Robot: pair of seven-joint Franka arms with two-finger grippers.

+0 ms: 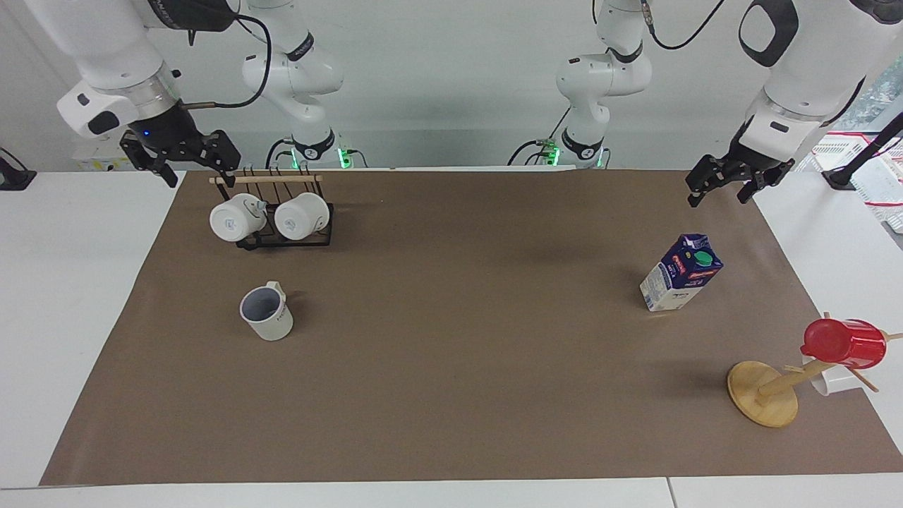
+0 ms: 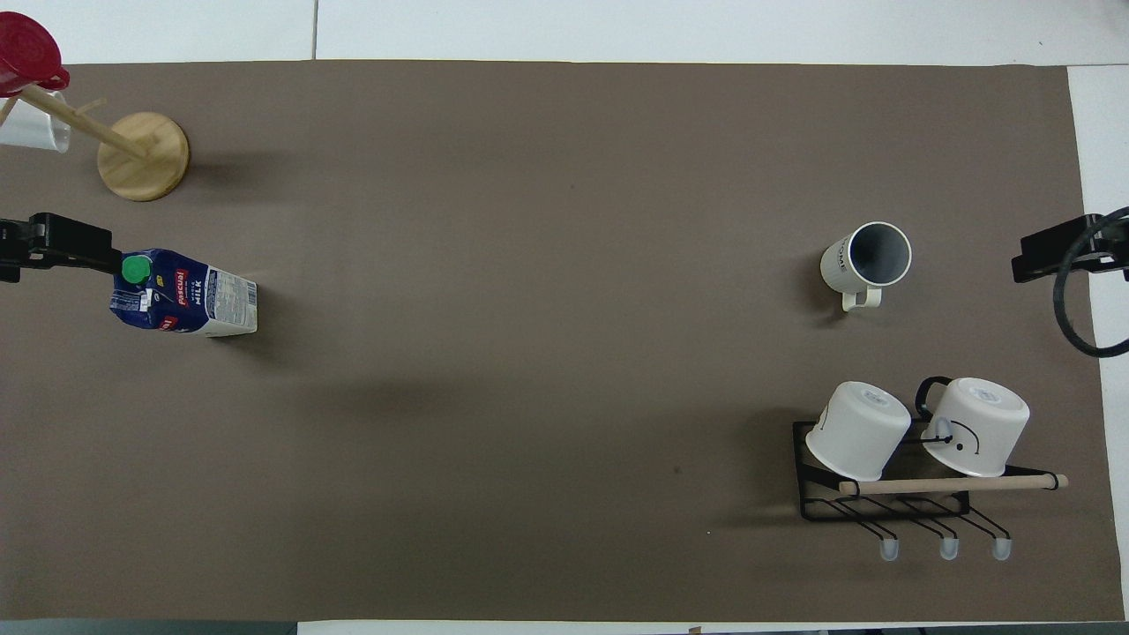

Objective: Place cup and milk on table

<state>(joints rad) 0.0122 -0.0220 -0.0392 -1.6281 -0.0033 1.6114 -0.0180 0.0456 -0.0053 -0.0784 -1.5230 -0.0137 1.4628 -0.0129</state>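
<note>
The cup (image 1: 267, 315) (image 2: 864, 260), off-white with a bluish-grey inside, stands upright on the brown sheet of the table (image 1: 458, 367) toward the right arm's end. The milk (image 1: 681, 274) (image 2: 185, 304), a blue and white carton with a green cap, stands on the sheet toward the left arm's end. My left gripper (image 1: 717, 197) hangs open in the air over the sheet's edge, apart from the milk. My right gripper (image 1: 200, 173) hangs open over the sheet's edge, apart from the cup. Neither gripper holds anything.
A black wire rack (image 1: 310, 240) with two white mugs stands nearer to the robots than the cup. A wooden mug tree (image 1: 763, 395) carrying a red cup (image 1: 843, 343) and a white cup stands farther from the robots than the milk.
</note>
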